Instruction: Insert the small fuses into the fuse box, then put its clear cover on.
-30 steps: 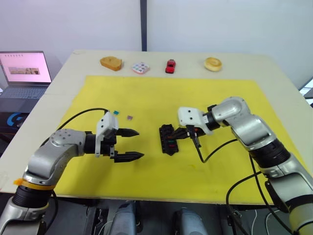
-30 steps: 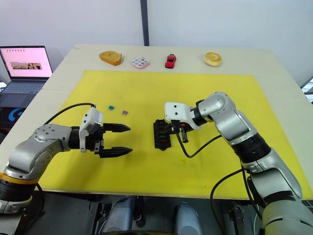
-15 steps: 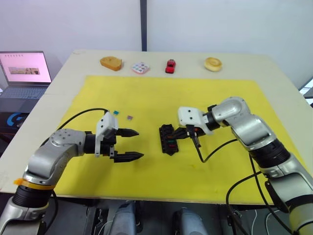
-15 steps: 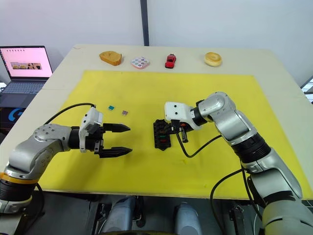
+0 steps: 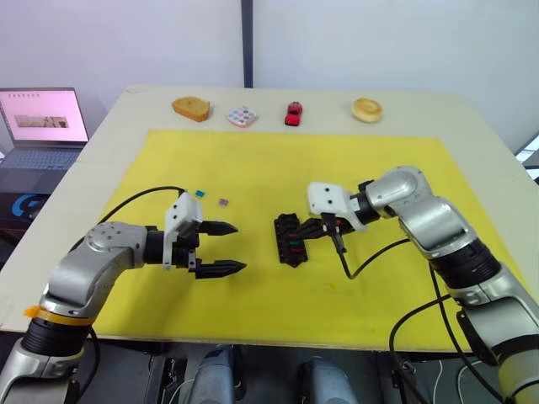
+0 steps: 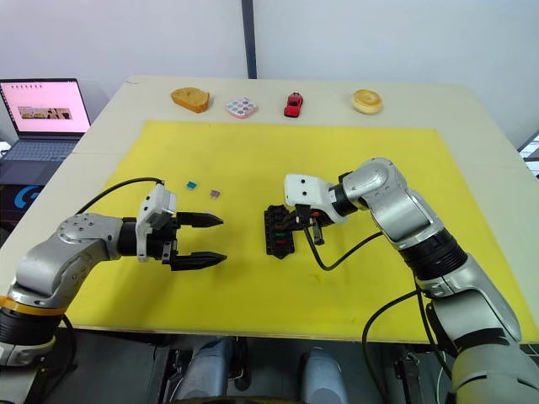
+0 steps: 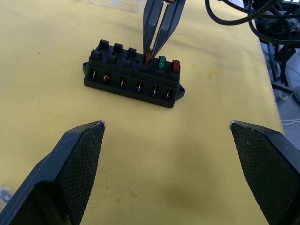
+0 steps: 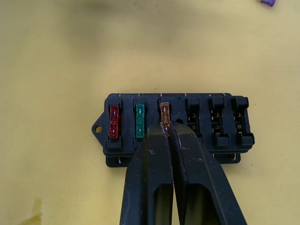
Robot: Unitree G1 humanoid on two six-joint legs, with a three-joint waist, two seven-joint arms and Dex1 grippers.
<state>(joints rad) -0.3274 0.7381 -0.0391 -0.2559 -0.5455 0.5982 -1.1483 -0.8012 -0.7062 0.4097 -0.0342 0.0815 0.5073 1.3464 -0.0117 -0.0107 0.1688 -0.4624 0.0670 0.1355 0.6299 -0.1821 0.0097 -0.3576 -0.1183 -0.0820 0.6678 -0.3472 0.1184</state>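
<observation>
Fuse box (image 5: 290, 239): black block lying on the yellow mat (image 5: 253, 286), between the two grippers; this is the landmark for everything below.
Left gripper (image 5: 221, 248): near the fuse box on the robot's left, apart from it, fingers spread wide and empty — the tips point toward the block.
Right gripper (image 8: 166, 125): directly over the fuse box, its fingers pinched together on the amber fuse (image 8: 164, 113), tips touching the block's top.
Amber fuse: standing upright in the third slot of the row, counted from the end with the red one; its upper end sits between the fingertips.
Green fuse (image 8: 139, 121): seated in the slot just beside the amber one.
Red fuse (image 8: 114, 122): seated in the end slot, just beside the green one, near the block's mounting ear.
Remaining slots: three on the other side of the amber fuse, showing bare metal contacts.
Purple fuse (image 5: 223, 202): loose on the mat, beyond the left gripper and to the robot's left of the fuse box.
Teal fuse (image 5: 200, 193): loose, just beyond the purple one, slightly farther from the block.
Clear cover (image 7: 117, 4): faint glinting sheet on the mat beyond the fuse box as seen from the left wrist — whether it touches anything cannot be told.
Far edge of table (image 5: 438, 114): well past the fuse box, a row of wooden piece (image 5: 191, 108), white tile with coloured dots (image 5: 242, 116), red toy car (image 5: 293, 113), round wooden ring (image 5: 367, 109).
Laptop (image 5: 42, 126): off the table, far to the robot's left.
</observation>
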